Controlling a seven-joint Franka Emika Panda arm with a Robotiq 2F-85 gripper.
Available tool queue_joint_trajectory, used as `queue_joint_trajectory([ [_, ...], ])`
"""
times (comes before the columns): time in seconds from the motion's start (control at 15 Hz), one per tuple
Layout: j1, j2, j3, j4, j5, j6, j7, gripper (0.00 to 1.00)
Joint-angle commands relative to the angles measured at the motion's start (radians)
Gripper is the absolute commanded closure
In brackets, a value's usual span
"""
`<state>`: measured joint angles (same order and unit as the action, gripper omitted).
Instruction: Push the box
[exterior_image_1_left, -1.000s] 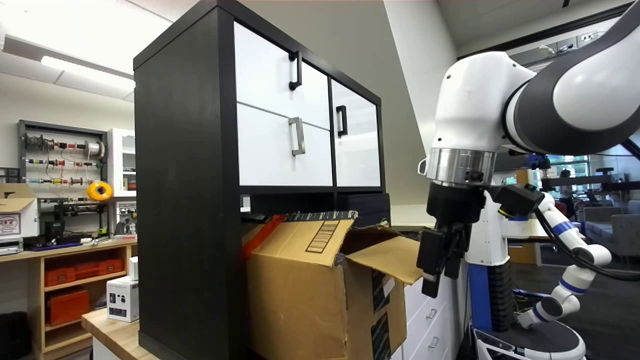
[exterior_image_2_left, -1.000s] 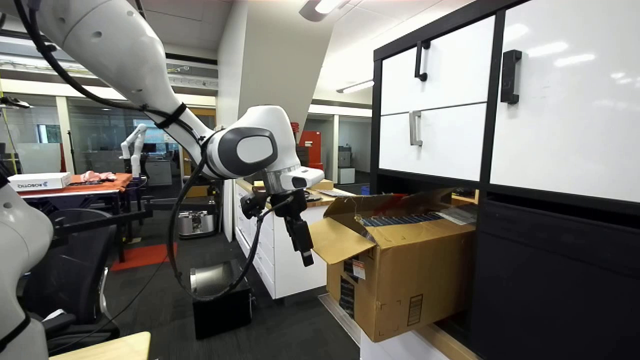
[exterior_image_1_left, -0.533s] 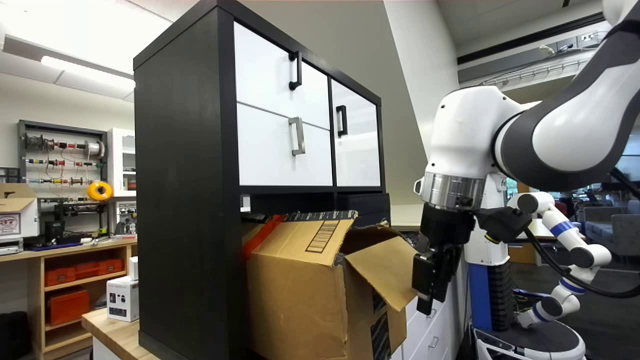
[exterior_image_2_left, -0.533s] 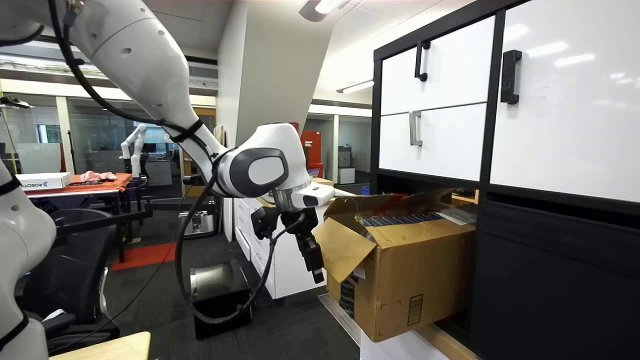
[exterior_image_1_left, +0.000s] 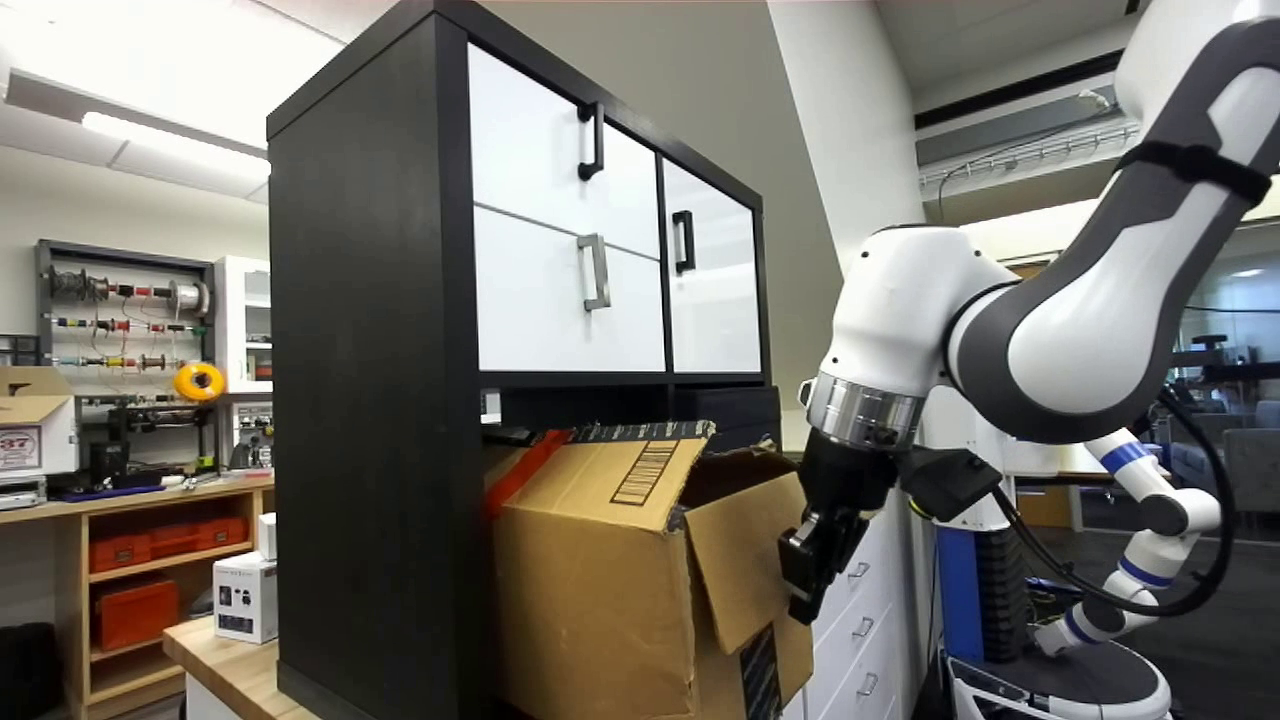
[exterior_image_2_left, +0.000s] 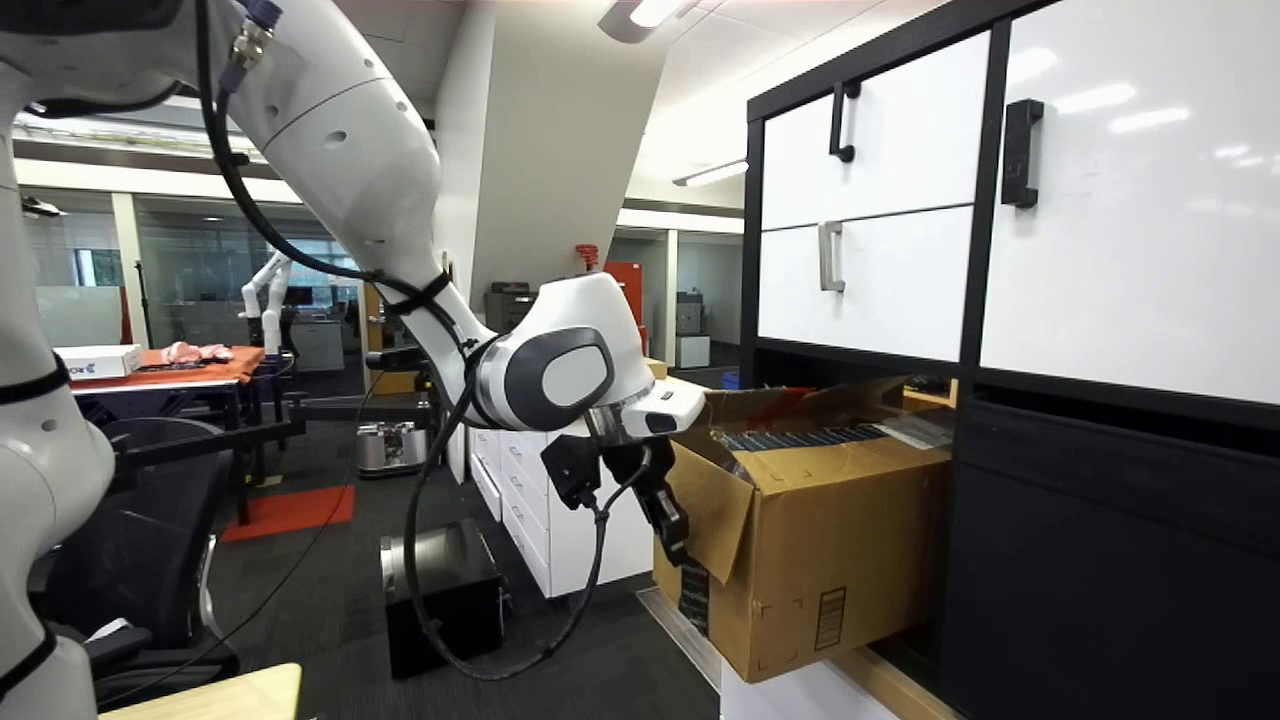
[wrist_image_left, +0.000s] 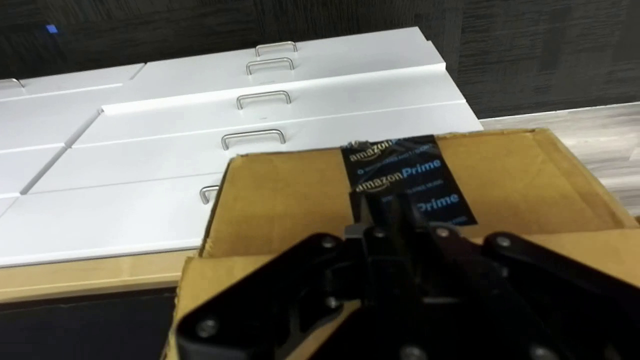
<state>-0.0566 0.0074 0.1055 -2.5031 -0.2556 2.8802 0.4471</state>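
The box (exterior_image_1_left: 600, 610) is large tan cardboard and sits partly inside the cabinet's lower opening, its near end sticking out past the front. A loose flap (exterior_image_2_left: 705, 510) hangs down over that end. My gripper (exterior_image_1_left: 803, 605) points downward at the flap and appears to touch it in both exterior views. Black printed tape crosses the box face (wrist_image_left: 285, 200) in the wrist view, beyond the fingertips. There the jaws of my gripper (wrist_image_left: 389, 205) have come almost together, with only a narrow gap and nothing held between them. The box's far end is hidden inside the cabinet.
A tall black cabinet (exterior_image_1_left: 360, 350) with white door panels and handles (exterior_image_2_left: 830, 257) rises around and above the box. White drawers (wrist_image_left: 175, 130) with metal handles stand beyond the box. A small white box (exterior_image_1_left: 245, 598) sits on the wooden counter by the cabinet's side.
My gripper has moved down and toward the box while its jaws closed. The hanging flap has swung down and inward against the box end. The box itself stands as before.
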Motion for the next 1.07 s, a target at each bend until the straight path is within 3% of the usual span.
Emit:
queue_joint_trajectory([
  [0.0, -0.003, 0.041, -0.011, 0.069, -0.110, 0.080, 0.091, 1.00],
  [0.53, 0.012, 0.130, -0.034, 0.171, -0.312, 0.105, 0.272, 0.95],
  [1.0, 0.049, 0.282, -0.047, 0.370, -0.386, 0.062, 0.337, 0.96],
])
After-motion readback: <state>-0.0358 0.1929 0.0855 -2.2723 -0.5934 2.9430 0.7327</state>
